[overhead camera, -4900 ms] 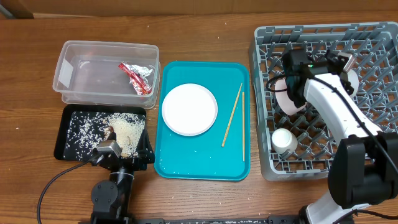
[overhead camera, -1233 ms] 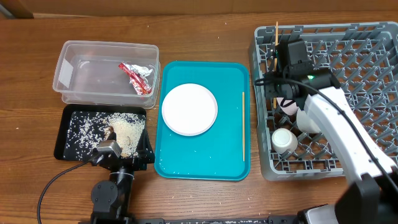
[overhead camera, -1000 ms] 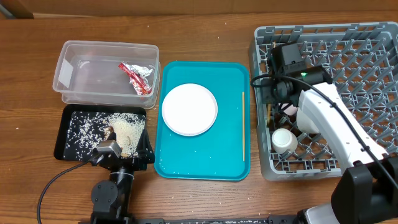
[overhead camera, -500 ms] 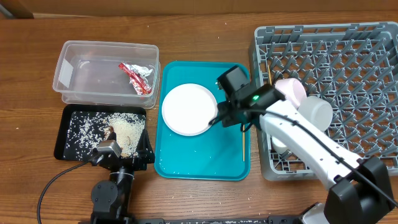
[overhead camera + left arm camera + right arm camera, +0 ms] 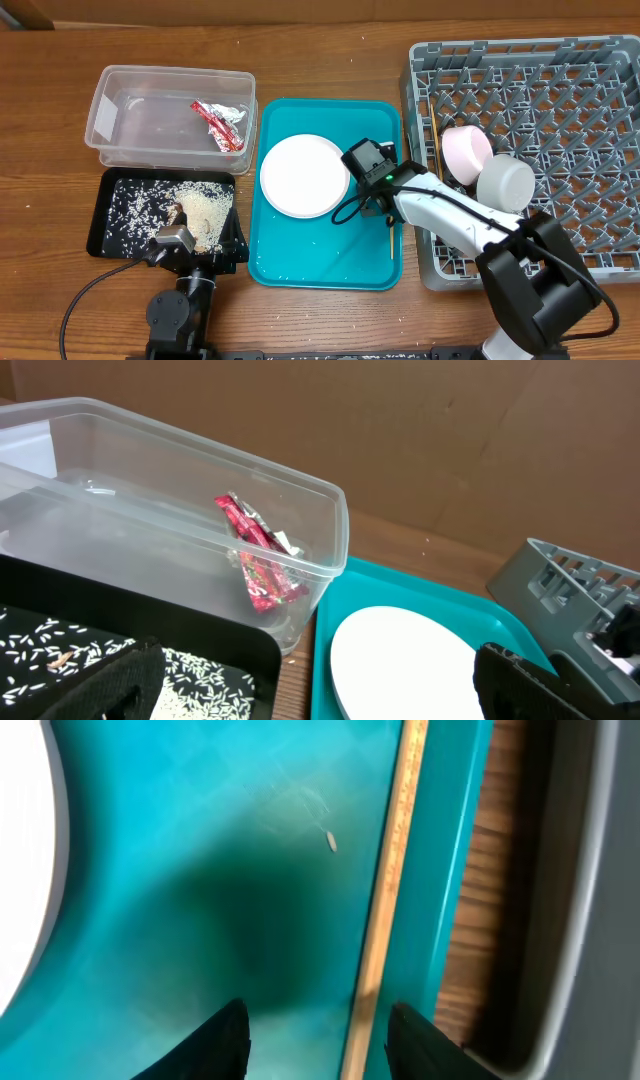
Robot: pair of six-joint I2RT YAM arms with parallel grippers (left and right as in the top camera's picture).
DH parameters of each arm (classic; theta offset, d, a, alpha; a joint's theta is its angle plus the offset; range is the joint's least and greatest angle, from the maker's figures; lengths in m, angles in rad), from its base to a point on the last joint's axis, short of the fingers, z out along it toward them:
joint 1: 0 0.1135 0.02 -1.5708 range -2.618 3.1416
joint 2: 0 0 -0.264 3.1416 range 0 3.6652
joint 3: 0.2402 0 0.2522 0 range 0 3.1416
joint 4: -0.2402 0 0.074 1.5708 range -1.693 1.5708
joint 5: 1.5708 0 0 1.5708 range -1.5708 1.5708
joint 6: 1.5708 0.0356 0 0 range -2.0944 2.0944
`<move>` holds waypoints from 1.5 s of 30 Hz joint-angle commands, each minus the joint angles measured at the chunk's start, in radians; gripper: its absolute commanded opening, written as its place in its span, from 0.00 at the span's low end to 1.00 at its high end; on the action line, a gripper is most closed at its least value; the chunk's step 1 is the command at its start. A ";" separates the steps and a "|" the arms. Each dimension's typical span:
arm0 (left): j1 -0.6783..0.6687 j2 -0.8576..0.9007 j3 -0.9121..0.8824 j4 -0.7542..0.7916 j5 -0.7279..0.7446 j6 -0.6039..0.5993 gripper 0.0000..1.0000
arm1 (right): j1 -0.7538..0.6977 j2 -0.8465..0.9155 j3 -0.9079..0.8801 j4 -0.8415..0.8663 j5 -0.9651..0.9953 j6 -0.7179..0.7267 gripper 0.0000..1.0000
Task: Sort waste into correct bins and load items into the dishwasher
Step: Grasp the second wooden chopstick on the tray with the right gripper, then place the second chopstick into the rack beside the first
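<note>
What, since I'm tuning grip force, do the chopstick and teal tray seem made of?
Chopstick: looks like pale bare wood or bamboo, with a matte surface and faint lengthwise grain.
Teal tray: probably hard plastic, smooth with a soft sheen and fine scratches.

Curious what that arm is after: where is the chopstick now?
Overhead, the chopstick lies along the teal tray's right edge, beside the rack; the right wrist view shows it between the open fingers.

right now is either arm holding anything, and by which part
Nothing is held. The right gripper has jaws open either side of the chopstick lying on the teal tray; the left gripper is open, empty.
</note>
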 commanded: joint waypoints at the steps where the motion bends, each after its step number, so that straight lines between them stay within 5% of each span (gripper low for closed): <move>1: 0.005 -0.011 -0.005 0.003 0.009 0.022 1.00 | -0.005 0.029 -0.003 0.015 0.013 0.016 0.46; 13: 0.005 -0.011 -0.005 0.003 0.009 0.022 1.00 | 0.005 0.053 0.015 -0.060 -0.063 0.014 0.04; 21: 0.005 -0.011 -0.005 0.003 0.009 0.022 1.00 | -0.005 -0.126 0.262 -0.260 0.014 -0.003 0.04; 27: 0.005 -0.011 -0.005 0.003 0.009 0.022 1.00 | -0.100 -0.249 0.287 -0.211 0.210 -0.045 0.04; 33: 0.005 -0.011 -0.005 0.003 0.009 0.022 1.00 | -0.255 -0.216 0.246 -0.076 0.020 -0.304 0.04; 37: 0.005 -0.011 -0.005 0.003 0.009 0.022 1.00 | -0.284 -0.159 0.243 -0.079 0.026 -0.319 0.04; 42: 0.005 -0.011 -0.005 0.003 0.009 0.022 1.00 | -0.276 -0.150 0.255 -0.114 0.014 -0.311 0.32; 45: 0.005 -0.011 -0.005 0.003 0.009 0.022 1.00 | -0.207 -0.189 0.291 -0.168 -0.074 -0.238 0.39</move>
